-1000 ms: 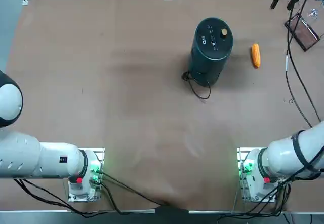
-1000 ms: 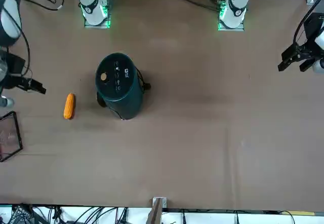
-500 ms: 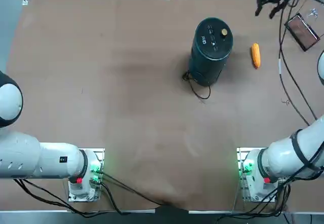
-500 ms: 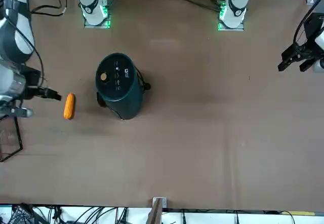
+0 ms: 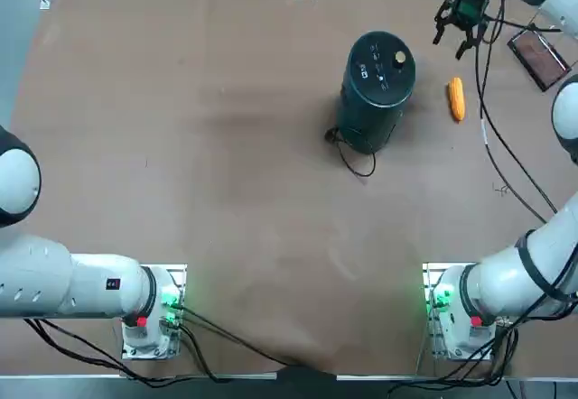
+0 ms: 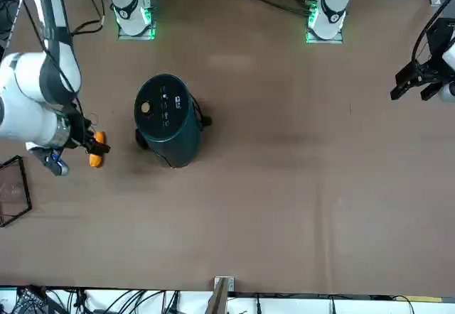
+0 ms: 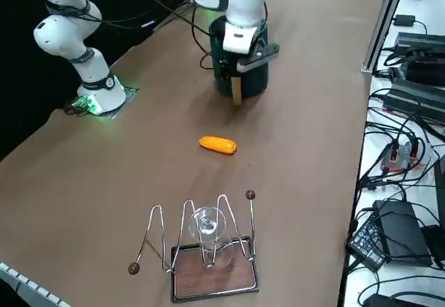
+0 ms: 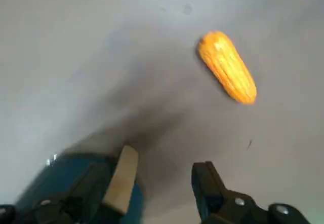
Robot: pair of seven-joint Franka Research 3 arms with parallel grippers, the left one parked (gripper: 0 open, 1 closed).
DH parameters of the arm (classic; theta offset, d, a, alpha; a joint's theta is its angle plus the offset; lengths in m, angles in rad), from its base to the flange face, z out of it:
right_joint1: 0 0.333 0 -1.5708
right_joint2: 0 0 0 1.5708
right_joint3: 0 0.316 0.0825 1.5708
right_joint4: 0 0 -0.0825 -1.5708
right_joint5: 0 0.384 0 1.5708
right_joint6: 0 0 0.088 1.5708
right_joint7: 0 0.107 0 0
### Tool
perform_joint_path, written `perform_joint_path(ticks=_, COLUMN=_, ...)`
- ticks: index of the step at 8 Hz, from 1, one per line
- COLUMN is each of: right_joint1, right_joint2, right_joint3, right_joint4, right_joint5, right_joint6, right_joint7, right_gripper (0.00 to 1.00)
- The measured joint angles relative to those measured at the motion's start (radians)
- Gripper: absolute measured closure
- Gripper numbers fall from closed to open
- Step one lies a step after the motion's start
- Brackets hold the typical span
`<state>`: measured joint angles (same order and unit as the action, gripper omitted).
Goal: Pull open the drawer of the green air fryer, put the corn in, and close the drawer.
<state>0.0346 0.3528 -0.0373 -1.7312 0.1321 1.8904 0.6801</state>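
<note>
Fingers of the right gripper (image 5: 458,29) stand spread with nothing between them, hanging above the table (image 5: 226,146) to the right of the green air fryer (image 5: 377,88). Corn (image 5: 457,98) lies flat on the table just right of the fryer, apart from it and untouched. Its drawer (image 6: 174,154) sits pushed in. A black cord (image 5: 352,153) trails from the fryer's base.

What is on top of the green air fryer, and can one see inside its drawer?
The green air fryer carries a small gold knob and white markings on its flat top. The drawer is shut, so its inside is hidden.
</note>
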Motion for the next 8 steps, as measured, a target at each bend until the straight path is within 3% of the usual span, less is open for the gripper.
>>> perform_joint_path(ticks=4, right_joint1=-0.001, right_joint2=0.032, right_joint3=-0.001, right_joint4=-0.025, right_joint5=0.068, right_joint6=-0.001, right_joint7=0.403, right_gripper=0.0)
perform_joint_path(ticks=8, right_joint1=0.003, right_joint2=0.017, right_joint3=-0.001, right_joint4=-0.111, right_joint5=0.172, right_joint6=0.012, right_joint7=0.463, right_gripper=0.0)
